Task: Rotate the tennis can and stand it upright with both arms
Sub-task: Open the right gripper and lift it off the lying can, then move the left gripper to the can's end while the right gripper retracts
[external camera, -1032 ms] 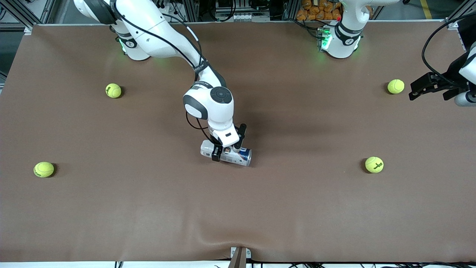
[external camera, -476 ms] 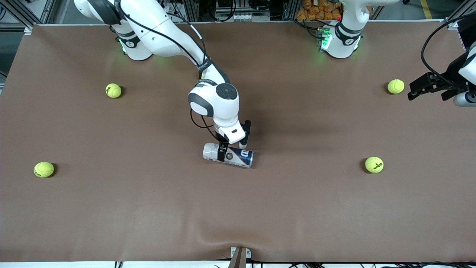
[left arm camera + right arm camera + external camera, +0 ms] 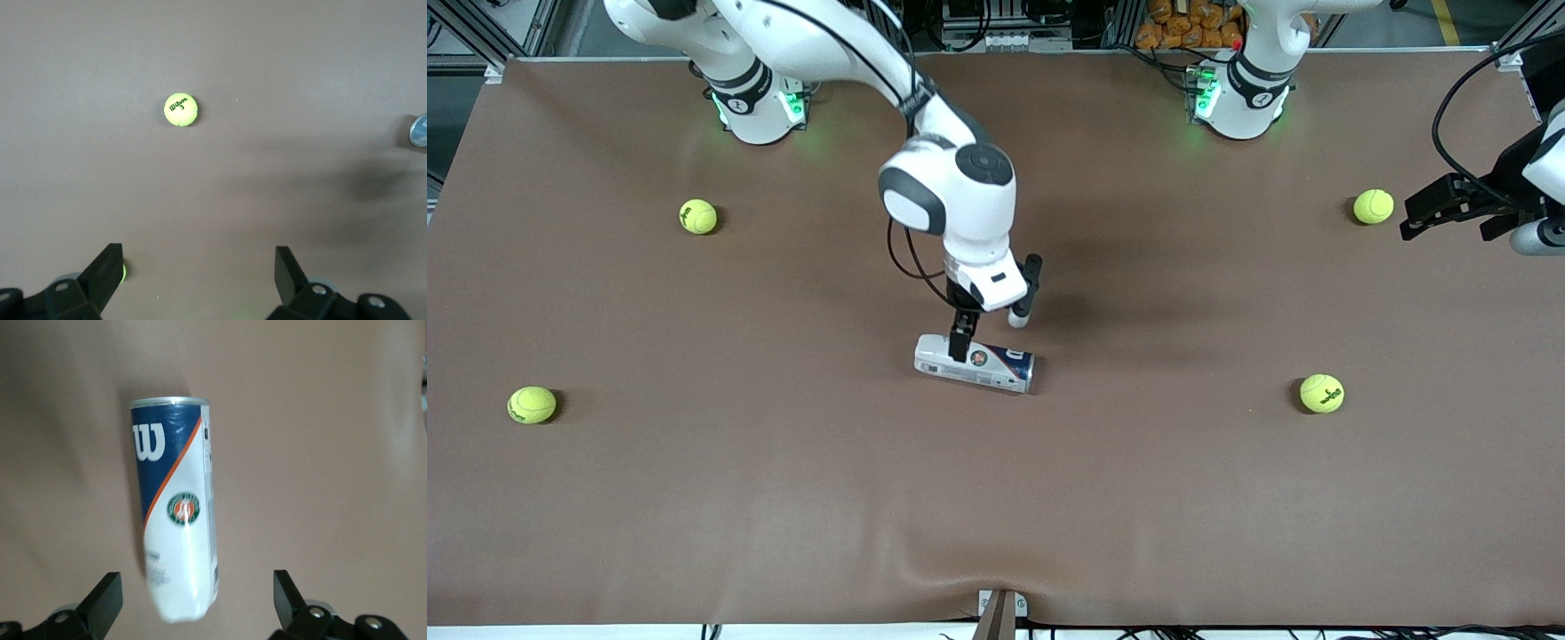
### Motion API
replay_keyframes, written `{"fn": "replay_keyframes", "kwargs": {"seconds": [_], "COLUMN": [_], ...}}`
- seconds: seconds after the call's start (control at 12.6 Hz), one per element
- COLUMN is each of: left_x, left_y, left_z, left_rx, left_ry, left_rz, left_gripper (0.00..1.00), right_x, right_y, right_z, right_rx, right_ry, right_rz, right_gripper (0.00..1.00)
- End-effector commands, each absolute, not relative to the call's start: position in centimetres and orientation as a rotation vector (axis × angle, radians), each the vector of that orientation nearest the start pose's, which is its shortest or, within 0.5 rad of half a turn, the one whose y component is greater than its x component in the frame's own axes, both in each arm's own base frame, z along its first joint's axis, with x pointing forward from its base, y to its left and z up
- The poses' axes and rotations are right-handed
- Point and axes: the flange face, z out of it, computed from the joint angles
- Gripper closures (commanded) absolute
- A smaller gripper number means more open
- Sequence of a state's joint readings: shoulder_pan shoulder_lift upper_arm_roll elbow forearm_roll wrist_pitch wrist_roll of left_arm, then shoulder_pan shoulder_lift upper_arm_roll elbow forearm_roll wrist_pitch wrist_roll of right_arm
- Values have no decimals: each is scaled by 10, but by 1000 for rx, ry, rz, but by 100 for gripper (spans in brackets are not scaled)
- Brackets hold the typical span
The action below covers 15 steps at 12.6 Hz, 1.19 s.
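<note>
We're in a robotics lab: two white arms [image 3: 951, 204] bolted to a brown-covered bench [image 3: 783, 498], bases lit green. Aluminium framing [image 3: 480, 31] and cable runs [image 3: 1458, 98] along the bench's edge, test tennis balls [image 3: 698, 216] scattered about.

Big white "W" on the dark-blue part of the tennis can [image 3: 177, 513]. Round emblem just below that W, lettering unreadable. "Wilson 3" printed on a tennis ball [image 3: 181, 109].
</note>
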<state>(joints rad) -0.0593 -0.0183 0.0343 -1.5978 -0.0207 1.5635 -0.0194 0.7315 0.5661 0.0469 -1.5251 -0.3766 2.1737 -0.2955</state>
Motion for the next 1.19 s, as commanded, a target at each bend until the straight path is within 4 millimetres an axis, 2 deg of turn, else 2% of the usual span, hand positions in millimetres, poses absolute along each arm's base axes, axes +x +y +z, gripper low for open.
{"fn": "replay_keyframes", "kwargs": {"seconds": [0.0, 0.16, 0.48, 0.63, 0.87, 1.03, 1.11], "left_x": [553, 561, 580, 594, 620, 635, 640], "left_y": [-15, -22, -43, -58, -85, -90, -100], "left_z": [619, 604, 567, 534, 465, 428, 408], "left_rx": [-3182, -3232, -3416, -3542, -3761, -3835, -3875], "left_ry": [39, 43, 22, 39, 67, 162, 236], "left_rz": [37, 78, 197, 312, 517, 494, 489], "left_gripper": [0, 0, 0, 0, 0, 0, 0], "right_x": [528, 547, 580, 591, 599, 599, 598], "right_y": [447, 405, 304, 256, 190, 153, 138], "right_z": [389, 411, 442, 456, 476, 488, 494], "right_rx": [-2829, -2909, -3041, -3085, -3146, -3162, -3180], "right_ry": [-1842, -1720, -1417, -1272, -1038, -837, -760], "right_rz": [-176, -101, 102, 171, 257, 294, 302], "right_gripper": [0, 0, 0, 0, 0, 0, 0]}}
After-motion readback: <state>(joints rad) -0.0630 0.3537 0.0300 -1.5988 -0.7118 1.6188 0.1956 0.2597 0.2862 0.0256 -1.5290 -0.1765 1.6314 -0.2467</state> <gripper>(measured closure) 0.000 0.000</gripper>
